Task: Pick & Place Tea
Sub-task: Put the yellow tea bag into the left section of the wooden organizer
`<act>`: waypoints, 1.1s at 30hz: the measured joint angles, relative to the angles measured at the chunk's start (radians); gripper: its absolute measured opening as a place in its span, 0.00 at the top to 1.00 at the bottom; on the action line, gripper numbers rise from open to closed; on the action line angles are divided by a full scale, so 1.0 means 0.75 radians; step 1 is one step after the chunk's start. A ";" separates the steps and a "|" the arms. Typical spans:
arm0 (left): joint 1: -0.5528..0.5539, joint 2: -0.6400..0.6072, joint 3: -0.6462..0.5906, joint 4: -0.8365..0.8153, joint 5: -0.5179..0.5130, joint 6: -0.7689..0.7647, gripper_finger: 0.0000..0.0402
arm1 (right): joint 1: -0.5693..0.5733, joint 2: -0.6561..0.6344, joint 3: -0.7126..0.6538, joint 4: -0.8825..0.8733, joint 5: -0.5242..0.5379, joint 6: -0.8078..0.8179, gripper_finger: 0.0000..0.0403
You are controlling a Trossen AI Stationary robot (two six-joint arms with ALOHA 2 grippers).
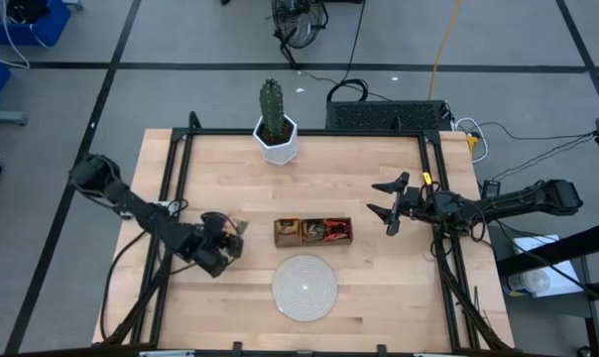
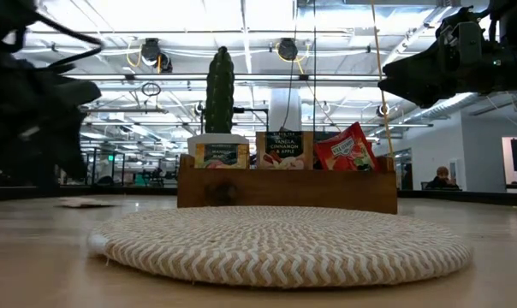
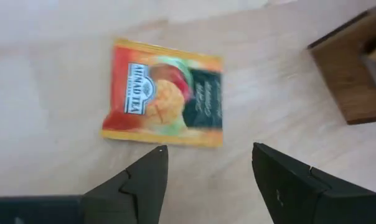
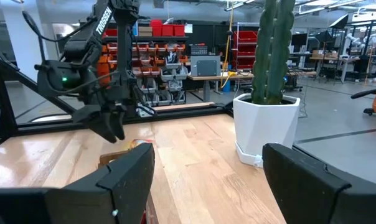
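Down on the wooden tabletop (image 1: 379,288), the left hand (image 1: 227,241) hangs low just left of the brown wooden tray (image 1: 312,230); its two dark fingers (image 3: 141,186) stand apart with nothing between them, and directly beyond their tips a mango tea sachet (image 3: 164,93) with an orange-yellow wrapper lies flat on the wood, clear of both fingers; from above that sachet (image 1: 238,227) shows only as a small patch at the hand's tip, near the tray's left end but not touching it; the tray holds more sachets standing upright in its compartments, an orange-yellow one (image 2: 222,155) on the left, a dark one printed vanilla, cinnamon and apple (image 2: 284,150) in the middle, and a red one (image 2: 346,150) tilted on the right; the round woven mat (image 1: 303,288) lies bare in front of the tray, apart from it; a green cactus in a white pot (image 1: 276,124) stands at the far edge of the tabletop; the right hand (image 1: 387,197) waits raised to the right of the tray, well apart from it, fingers spread wide and holding nothing.
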State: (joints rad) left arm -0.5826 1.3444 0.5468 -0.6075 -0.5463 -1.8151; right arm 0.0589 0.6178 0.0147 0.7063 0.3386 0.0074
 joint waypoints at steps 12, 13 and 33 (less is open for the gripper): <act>0.229 -0.035 0.002 -0.030 -0.010 0.544 0.42 | 0.000 0.000 0.000 0.000 0.000 0.000 0.31; 0.263 -0.028 0.002 -0.075 -0.011 0.554 0.42 | 0.000 0.000 0.000 0.000 0.000 0.000 0.31; 0.740 0.133 0.009 0.051 0.207 1.200 0.42 | 0.000 -0.001 0.000 0.000 0.000 0.000 0.31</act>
State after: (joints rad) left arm -0.0279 1.4445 0.5537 -0.5691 -0.3914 -0.9148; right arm 0.0589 0.6174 0.0145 0.7062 0.3385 0.0074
